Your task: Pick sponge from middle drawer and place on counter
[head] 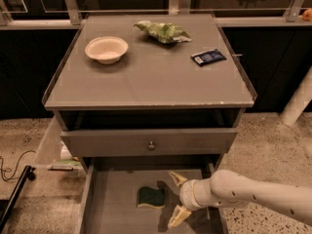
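Obs.: gripper [176, 199] sat low over the right part of the pulled-out middle drawer [113, 209]. The white arm reached in from the right, and the two pale fingers [178, 178] were spread wide apart with nothing between them. One tip pointed toward the back of the drawer and the other toward its front. The sponge [150, 197] lay flat on the drawer floor just left of the gripper, close to the finger tips but apart from them. Its dark green scouring face was up, and a thin pale yellow foam edge showed along the near side. Its long axis ran roughly side to side across the drawer, though the outline looked nearly square, so this is uncertain. Above and behind the gripper was a closed drawer front [107, 143] with a small round knob [151, 145], and over that the counter [146, 84]. On the counter, all well away from the gripper, were a white bowl [106, 49] at far left, a green-and-white snack bag [163, 31] at the back, and a dark blue packet [208, 57] to the right. The packet carried pale markings, but they were too small to read. No legible print showed on the bag.
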`<action>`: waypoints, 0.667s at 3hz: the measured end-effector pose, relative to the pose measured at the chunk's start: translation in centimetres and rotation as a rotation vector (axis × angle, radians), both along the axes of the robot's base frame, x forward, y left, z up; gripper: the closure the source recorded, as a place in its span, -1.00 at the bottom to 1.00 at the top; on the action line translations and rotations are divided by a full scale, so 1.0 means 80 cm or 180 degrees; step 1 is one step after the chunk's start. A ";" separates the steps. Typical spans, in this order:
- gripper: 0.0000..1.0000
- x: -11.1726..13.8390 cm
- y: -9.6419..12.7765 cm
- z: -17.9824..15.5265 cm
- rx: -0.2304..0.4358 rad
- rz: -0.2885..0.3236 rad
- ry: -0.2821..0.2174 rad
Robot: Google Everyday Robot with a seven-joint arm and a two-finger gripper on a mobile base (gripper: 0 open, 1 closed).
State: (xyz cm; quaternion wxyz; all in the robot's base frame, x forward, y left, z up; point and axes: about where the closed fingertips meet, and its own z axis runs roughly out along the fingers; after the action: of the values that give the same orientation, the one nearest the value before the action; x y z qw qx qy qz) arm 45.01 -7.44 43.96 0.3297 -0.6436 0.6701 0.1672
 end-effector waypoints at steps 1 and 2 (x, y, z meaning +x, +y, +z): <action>-1.00 0.020 0.011 -0.037 0.0062 0.0033 -0.0152; -1.00 0.033 0.018 -0.069 0.0129 0.0045 -0.0153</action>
State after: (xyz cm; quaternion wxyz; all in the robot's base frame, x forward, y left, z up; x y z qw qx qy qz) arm 47.65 -5.97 38.45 0.3575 -0.6454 0.6539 0.1675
